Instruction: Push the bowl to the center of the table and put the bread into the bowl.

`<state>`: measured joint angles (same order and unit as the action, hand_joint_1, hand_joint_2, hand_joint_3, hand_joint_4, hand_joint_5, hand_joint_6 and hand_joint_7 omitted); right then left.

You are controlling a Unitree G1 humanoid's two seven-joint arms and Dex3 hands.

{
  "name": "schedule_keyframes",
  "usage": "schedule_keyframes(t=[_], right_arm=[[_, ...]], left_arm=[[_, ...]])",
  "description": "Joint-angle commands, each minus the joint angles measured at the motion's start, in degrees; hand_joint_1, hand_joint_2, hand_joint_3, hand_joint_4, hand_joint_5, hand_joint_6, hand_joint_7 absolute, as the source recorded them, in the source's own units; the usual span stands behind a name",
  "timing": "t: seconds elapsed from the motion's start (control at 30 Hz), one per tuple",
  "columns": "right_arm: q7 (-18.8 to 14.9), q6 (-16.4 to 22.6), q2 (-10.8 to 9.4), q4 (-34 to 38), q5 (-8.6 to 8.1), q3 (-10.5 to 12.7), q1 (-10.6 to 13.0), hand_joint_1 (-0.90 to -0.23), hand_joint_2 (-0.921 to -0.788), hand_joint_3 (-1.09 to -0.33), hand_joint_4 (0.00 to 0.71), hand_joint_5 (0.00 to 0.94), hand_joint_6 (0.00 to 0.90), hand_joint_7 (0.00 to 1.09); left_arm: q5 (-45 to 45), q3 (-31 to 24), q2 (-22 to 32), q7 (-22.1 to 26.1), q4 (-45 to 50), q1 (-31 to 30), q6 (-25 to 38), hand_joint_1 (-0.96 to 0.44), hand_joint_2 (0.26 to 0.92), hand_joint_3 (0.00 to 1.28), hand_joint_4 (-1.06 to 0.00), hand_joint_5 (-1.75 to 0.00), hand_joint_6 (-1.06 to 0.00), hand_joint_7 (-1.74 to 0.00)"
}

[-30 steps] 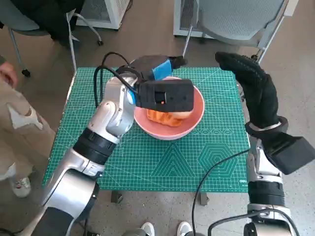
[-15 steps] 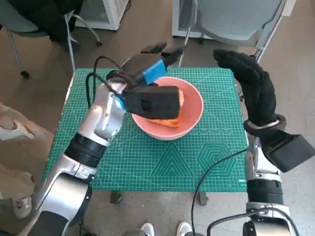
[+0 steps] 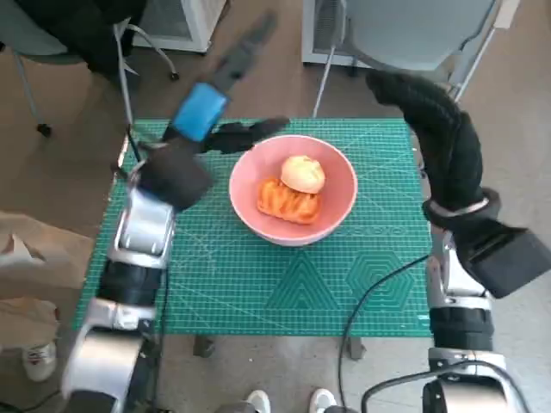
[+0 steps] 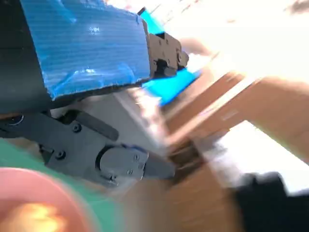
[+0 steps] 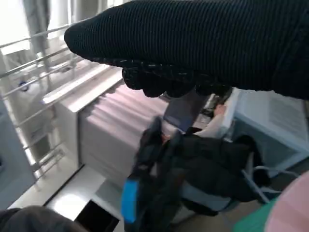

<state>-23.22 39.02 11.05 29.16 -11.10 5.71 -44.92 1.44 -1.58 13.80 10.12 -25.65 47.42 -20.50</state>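
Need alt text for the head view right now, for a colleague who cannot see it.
A pink bowl holding two pieces of bread sits on a green mat. The blue-taped left hand is raised, blurred, beside the bowl; the gloved right hand is raised at the mat's right edge.

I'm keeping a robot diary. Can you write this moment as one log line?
bowl: mid-table | bread: in bowl | left hand: open, raised | right hand: raised, holds nothing
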Motion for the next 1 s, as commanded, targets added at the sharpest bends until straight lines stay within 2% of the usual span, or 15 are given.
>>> schedule_keyframes(t=[0.03, 0.13, 0.37, 0.53, 0.8, 1.0], right_arm=[[0.72, -1.59, -1.06, -1.73, 0.80, -1.11, -0.95, -0.719, -0.921, -0.808, 0.163, 0.005, 0.001, 0.49], [0.73, -1.56, -1.37, -2.28, 1.10, -1.62, -1.52, -0.721, -0.921, -0.806, 0.163, 0.004, 0.002, 0.49], [-0.48, 0.13, -1.70, -0.72, 1.08, -2.41, -3.60, -0.725, -0.921, -0.807, 0.162, 0.003, 0.001, 0.49], [-1.13, 1.02, -1.77, 1.30, 0.86, -2.68, -4.79, -0.729, -0.921, -0.811, 0.163, 0.004, 0.000, 0.49], [-2.21, 2.12, -1.97, 3.11, 0.49, -2.91, -5.01, -0.736, -0.921, -0.807, 0.164, 0.003, -0.001, 0.48], [-1.88, 3.29, -1.82, 4.08, 1.47, -2.83, -4.98, -0.732, -0.921, -0.814, 0.160, 0.001, -0.001, 0.48]], left_arm=[[-4.23, -1.94, -1.13, 1.28, 4.16, -3.55, -5.03, -0.74, 0.921, 0.47, 0.00, 0.00, -0.12, -0.02], [-6.23, -2.41, -1.19, 2.60, 6.72, -5.42, -6.49, -0.76, 0.921, 0.47, 0.00, 0.00, -0.10, -0.01], [-10.26, -3.12, 0.03, 6.10, 12.65, -8.54, -5.42, -0.78, 0.921, 0.42, 0.00, 0.00, -0.08, 0.00], [-11.82, -4.04, 1.04, 8.17, 13.33, -9.43, -5.60, -0.75, 0.921, 0.29, 0.00, 0.00, -0.08, 0.00], [-16.57, -5.68, 1.35, 12.41, 12.60, -10.23, -5.34, -0.66, 0.921, 0.13, 0.00, 0.00, -0.08, -0.01], [-21.18, -6.91, 0.92, 14.77, 13.31, -10.60, -2.47, -0.62, 0.921, 0.09, 0.00, 0.00, -0.13, -0.03]])
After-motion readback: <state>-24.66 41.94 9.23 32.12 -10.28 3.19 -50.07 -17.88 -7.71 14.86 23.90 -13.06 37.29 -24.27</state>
